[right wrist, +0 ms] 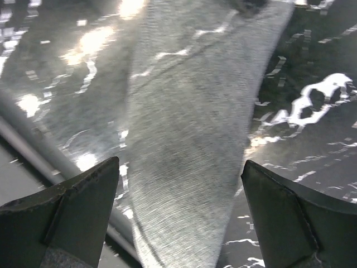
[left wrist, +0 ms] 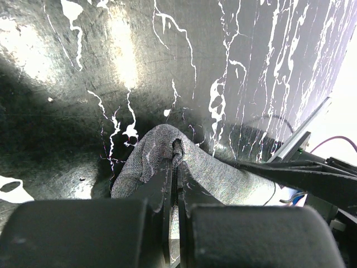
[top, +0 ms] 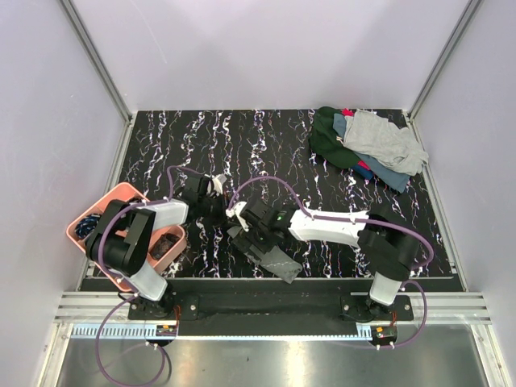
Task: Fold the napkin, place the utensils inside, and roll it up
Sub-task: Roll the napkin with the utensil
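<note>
A heap of cloths [top: 367,145] sits at the far right corner of the desk [top: 266,145], well apart from me. A pink basket [top: 81,222] stands at the near left, just beside my left arm. My two wrists meet close together over the near middle, crowding each other. The napkin [top: 276,260] lies there, grey and matte, drawn into a long strip. My left end effector [left wrist: 174,167] is clenched on a raised fold at one end. My right end effector [right wrist: 178,223] hangs released, fingers spread wide, the cloth running below between them. The napkin's lower corner lies near the desk's near edge. Bare marbled surface stretches toward the far wall.
</note>
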`<action>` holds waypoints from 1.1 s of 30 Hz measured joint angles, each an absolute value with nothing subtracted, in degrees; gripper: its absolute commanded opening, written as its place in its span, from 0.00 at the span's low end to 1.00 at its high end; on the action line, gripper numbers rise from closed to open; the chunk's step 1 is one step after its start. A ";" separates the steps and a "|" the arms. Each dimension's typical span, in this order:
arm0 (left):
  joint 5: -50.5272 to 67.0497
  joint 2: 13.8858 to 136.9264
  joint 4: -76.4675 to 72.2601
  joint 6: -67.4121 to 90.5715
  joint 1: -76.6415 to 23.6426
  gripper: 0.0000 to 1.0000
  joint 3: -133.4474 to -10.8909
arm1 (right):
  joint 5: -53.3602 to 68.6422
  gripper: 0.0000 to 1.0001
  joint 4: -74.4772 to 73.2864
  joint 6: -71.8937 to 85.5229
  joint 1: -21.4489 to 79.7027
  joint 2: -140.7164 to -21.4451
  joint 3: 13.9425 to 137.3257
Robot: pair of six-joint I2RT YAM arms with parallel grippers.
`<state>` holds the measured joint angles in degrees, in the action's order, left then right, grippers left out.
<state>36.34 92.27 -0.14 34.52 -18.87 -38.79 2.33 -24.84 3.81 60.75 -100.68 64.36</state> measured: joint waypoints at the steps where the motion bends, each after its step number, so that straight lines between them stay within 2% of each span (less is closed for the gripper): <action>1: 36.32 92.36 -0.01 34.52 -18.87 0.00 -38.92 | 1.39 1.00 -25.06 3.68 60.86 -100.84 64.34; 6: 36.34 92.79 0.78 34.52 -18.87 0.00 -39.59 | -1.10 0.99 -25.32 3.31 60.86 -102.96 64.34; 13: 36.36 93.71 1.65 34.52 -18.87 0.00 -40.66 | -1.48 0.91 -25.43 3.09 60.86 -104.18 64.49; 17: 36.42 94.21 1.85 34.52 -18.92 0.00 -41.23 | -1.63 0.81 -25.43 3.49 60.86 -104.22 64.49; 19: 36.45 94.50 1.89 34.52 -18.92 0.08 -41.58 | -1.91 0.78 -25.52 3.88 60.86 -104.47 64.71; 20: 36.42 94.61 1.87 34.52 -18.92 0.20 -41.80 | -2.20 0.76 -25.78 4.21 60.86 -104.71 65.01; 21: 36.40 94.70 2.00 34.59 -18.92 0.26 -42.11 | -2.44 0.70 -26.04 4.51 60.82 -105.01 65.39; 23: 36.27 94.78 2.17 34.35 -18.92 0.36 -42.85 | -2.81 0.65 -26.55 5.39 60.64 -105.49 66.04; 24: 36.18 94.83 2.66 34.52 -18.87 0.46 -43.62 | -3.01 0.64 -26.63 6.00 60.49 -105.71 66.30; 27: 35.90 95.00 3.68 34.81 -18.11 0.60 -46.63 | -3.51 0.60 -26.76 8.10 59.70 -105.93 66.63; 33: 35.00 95.00 5.32 35.24 -13.13 0.63 -54.06 | -3.11 0.58 -26.61 10.37 57.49 -105.95 66.74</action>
<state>35.00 95.00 5.32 35.24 -13.13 -54.06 -3.11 -26.61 10.37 57.49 -105.95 66.74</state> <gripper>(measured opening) 0.630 0.588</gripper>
